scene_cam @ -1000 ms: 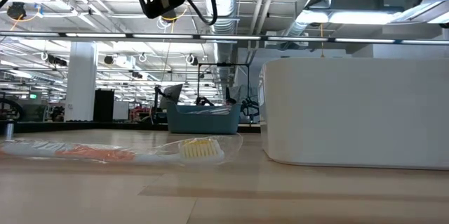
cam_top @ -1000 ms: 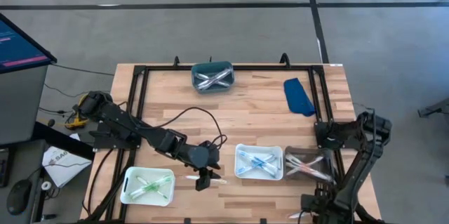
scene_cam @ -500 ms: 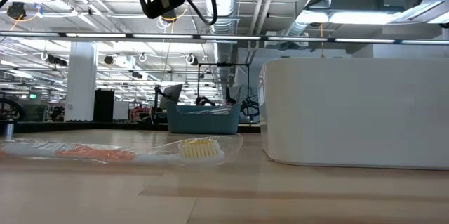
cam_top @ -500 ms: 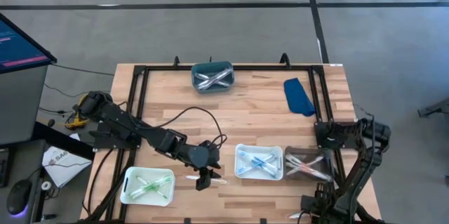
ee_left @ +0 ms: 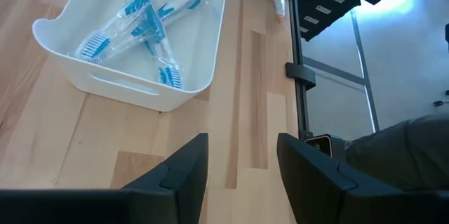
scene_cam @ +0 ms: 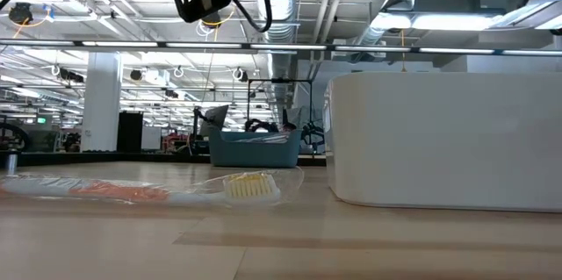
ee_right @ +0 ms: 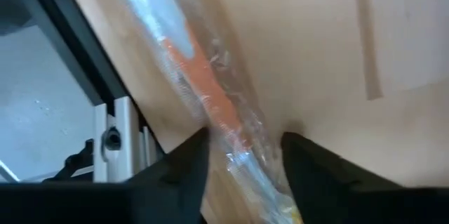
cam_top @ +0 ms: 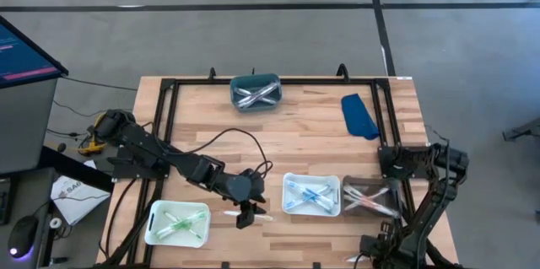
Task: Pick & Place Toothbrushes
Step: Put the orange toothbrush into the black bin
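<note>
A wrapped toothbrush with an orange handle (ee_right: 210, 104) lies on the wood by the table's near right edge. My right gripper (ee_right: 242, 175) points down over it, one finger on either side, open. In the high view that gripper (cam_top: 371, 256) is mostly hidden under its own arm. Another wrapped toothbrush (cam_top: 246, 215) (scene_cam: 132, 190) lies flat on the table near the front middle. My left gripper (cam_top: 245, 212) (ee_left: 242, 182) hangs above it, open, with nothing between its fingers. My right gripper comes from above, pointing down, its fingers (ee_right: 175, 171) across the toothbrush's wrapped handle (ee_right: 238, 147). The wrapper fills most of the gap. I cannot tell whether the fingers touch it. The toothbrush lies flat on the table.
A white tray with green toothbrushes (cam_top: 177, 223) stands front left, a white tray with blue ones (cam_top: 311, 195) (ee_left: 140, 20) front middle and a dark tray (cam_top: 367, 197) beside it. A teal bin (cam_top: 255, 90) stands at the far edge, a blue cloth (cam_top: 359, 115) far right. A black frame rail (ee_right: 105, 140) runs along the table's edge.
My right arm has sunk a little toward the table at the near right edge. My left arm and the toothbrush under it have kept still.
</note>
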